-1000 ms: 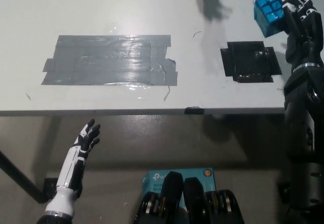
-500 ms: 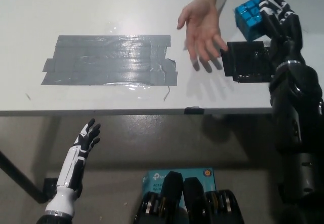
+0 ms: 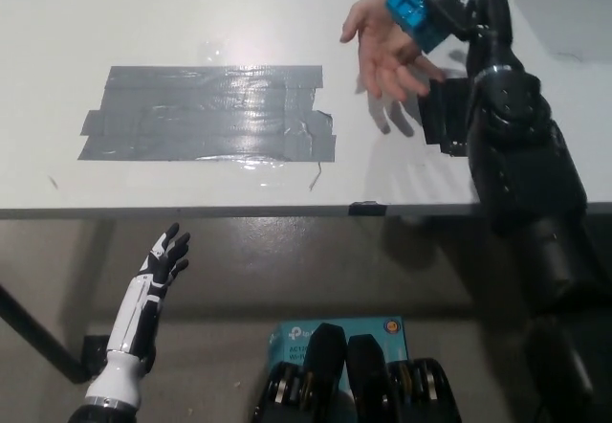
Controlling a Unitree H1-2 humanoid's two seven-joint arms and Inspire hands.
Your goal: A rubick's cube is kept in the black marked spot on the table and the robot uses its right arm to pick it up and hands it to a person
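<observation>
The white table (image 3: pixel 143 21) lies broadly bare beyond a grey duct-tape patch (image 3: pixel 208 114). At its far right, the black right hand (image 3: pixel 466 2) clamps the tilted blue Rubik's cube (image 3: pixel 418 10) over a person's open palm (image 3: pixel 384 45), beside the black marked spot (image 3: pixel 442 117). The white left hand (image 3: pixel 164 258) rests below the table edge, fingers spread.

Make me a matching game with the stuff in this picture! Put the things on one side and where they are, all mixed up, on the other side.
Things:
1. blue Rubik's cube
2. robot's white left hand
3. big grey patch of duct tape
4. person's open hand

Places:
A. stuck flat on the white table's left part
B. palm up, just under the cube
C. held in the robot's black right hand
D. below the table's front edge, fingers spread, holding nothing

Pairs: 1-C, 2-D, 3-A, 4-B
</observation>
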